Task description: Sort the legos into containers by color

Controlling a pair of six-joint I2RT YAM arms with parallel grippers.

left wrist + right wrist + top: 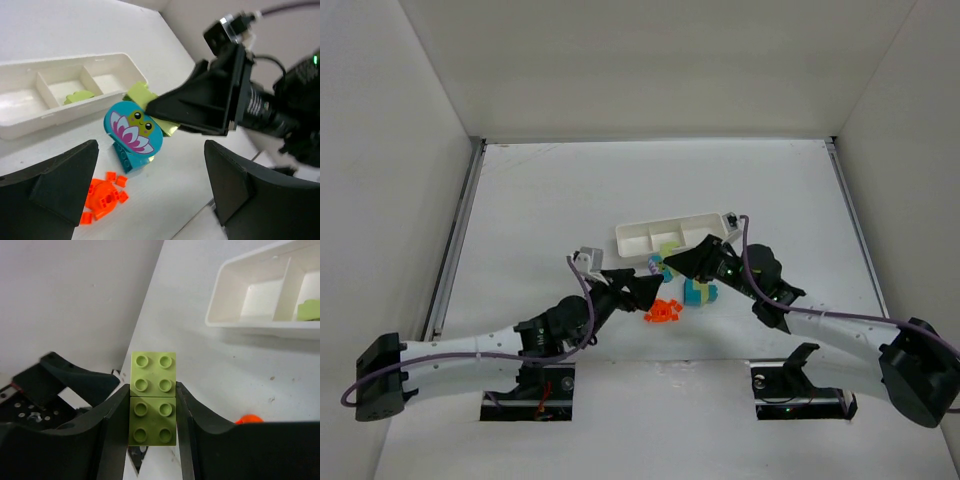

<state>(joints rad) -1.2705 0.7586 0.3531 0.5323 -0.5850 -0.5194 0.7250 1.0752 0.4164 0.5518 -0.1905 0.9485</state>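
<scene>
The right gripper [153, 416] is clamping a long green brick [153, 399] by its two long sides, studs facing the wrist camera, about half the brick sticking out past the fingertips. In the top view this gripper [678, 263] is hanging just at 6 o'clock of the white tray [632, 238], near its middle compartment. A second green brick [79, 96] is lying in that middle compartment; the two end compartments are showing only white floor.

The left gripper [150, 170] is standing wide, with nothing between its fingers [55, 185]. In the top view it [645, 290] is sitting at 8 o'clock of the right gripper, near it.

A teal brick [133, 131] with a flower and frog printed on it is held up in the air just at 6 o'clock of the tray, joined to the green brick in the right gripper. An orange piece [102, 196] is lying flat at 7 o'clock of the teal brick, apart from it. In the top view more teal [700, 292] is showing at 3 o'clock of the orange piece [663, 312].
</scene>
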